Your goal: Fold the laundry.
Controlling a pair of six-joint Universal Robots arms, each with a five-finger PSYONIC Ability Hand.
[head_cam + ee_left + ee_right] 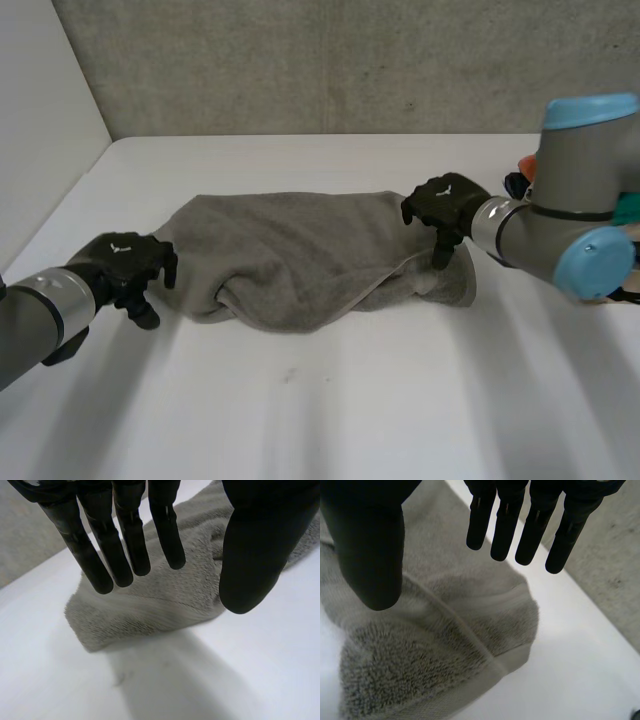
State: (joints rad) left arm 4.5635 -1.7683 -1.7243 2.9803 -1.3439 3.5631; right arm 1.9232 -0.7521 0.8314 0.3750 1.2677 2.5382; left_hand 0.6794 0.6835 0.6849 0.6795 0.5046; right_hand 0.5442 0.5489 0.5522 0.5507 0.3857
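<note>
towel (310,255) lies bunched mid-way across the table (350,400) between open, empty hands: left hand (125,265) just off its left end, right hand (445,205) over its right end. each should pinch a single corner and spread it flat before folding.

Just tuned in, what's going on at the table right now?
A grey towel lies loosely bunched and partly doubled over in the middle of the white table. The left hand is open beside the towel's left end, and the right hand is open over its right end. Neither hand grips the cloth, and the fold is not neat yet.
</note>
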